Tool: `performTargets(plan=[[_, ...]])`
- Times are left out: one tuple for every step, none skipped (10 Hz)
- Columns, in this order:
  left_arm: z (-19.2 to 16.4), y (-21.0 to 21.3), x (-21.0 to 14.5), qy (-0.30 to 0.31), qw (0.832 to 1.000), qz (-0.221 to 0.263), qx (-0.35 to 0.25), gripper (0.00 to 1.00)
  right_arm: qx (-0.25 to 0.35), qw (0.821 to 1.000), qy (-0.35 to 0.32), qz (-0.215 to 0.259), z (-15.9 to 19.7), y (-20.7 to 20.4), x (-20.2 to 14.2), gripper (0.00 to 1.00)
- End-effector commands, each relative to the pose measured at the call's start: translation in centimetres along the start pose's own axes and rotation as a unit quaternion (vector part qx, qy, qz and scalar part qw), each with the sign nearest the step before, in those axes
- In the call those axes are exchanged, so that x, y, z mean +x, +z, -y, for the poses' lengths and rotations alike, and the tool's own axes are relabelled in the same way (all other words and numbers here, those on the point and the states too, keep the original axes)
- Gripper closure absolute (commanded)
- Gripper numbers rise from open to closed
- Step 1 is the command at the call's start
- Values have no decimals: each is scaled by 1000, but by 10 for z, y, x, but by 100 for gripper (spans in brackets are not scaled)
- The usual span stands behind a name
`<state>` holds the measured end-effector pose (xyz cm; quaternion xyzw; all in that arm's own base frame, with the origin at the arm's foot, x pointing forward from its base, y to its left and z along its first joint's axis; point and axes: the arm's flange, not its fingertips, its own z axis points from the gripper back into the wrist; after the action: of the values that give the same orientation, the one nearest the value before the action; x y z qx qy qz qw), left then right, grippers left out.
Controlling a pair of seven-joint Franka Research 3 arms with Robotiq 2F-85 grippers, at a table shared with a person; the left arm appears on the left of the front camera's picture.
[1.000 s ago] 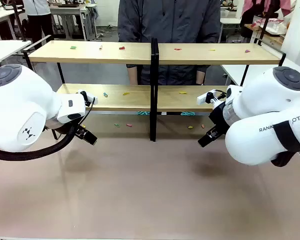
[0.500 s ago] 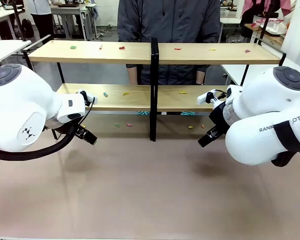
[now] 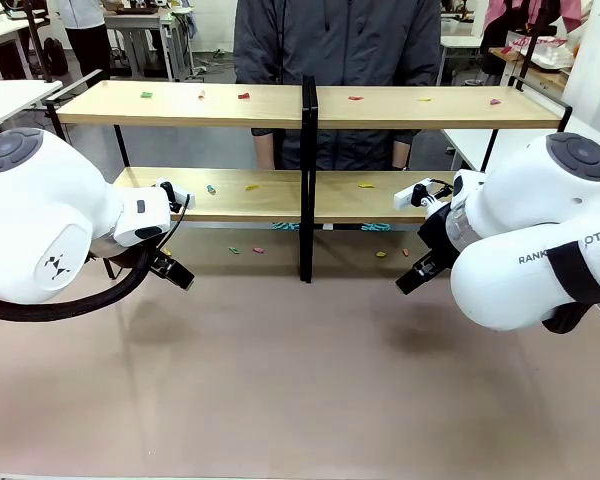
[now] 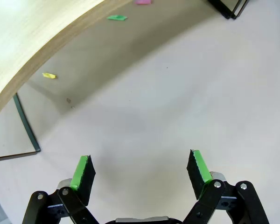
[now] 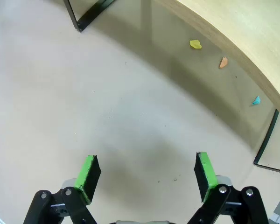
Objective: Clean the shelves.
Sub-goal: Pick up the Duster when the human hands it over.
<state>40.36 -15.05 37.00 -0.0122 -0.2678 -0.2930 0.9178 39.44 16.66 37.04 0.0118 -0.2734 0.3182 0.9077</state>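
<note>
Front view, shelves (image 3: 280, 106) just beyond left end effector (image 3: 177, 276), jaws wide

Bright, even, soft indoor light falls from overhead. The shelves (image 3: 180, 104) cast a broad, soft-edged shadow on the table (image 3: 300, 400) directly beneath their lower board. In front of the shelves, fainter blurred shadows lie on the table under the left arm (image 3: 40, 230) and the right arm (image 3: 540, 250), whose white shells show a mild sheen. The front view is sharp. In both wrist views, wide-angle distortion bends the shelves' straight board edge into a curve.
</note>
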Motion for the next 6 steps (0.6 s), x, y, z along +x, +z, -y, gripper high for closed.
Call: performTargets(plan=[[0,0,0,-1,1000,0,0,0,0,1000,0,0,0,0,0,0],[0,0,0,0,1000,0,0,0,0,1000,0,0,0,0,0,0],[-1,28,-3,-31,999,27,-19,0,2,1000,18,7,-8,13,-2,0],[-17,65,-17,-39,995,75,-49,0,10,999,23,37,0,50,-10,0],[-32,105,-35,-34,989,121,-73,0,18,998,19,58,12,95,-25,0],[-48,138,-57,-29,985,148,-89,0,30,995,24,89,22,134,-40,0]])
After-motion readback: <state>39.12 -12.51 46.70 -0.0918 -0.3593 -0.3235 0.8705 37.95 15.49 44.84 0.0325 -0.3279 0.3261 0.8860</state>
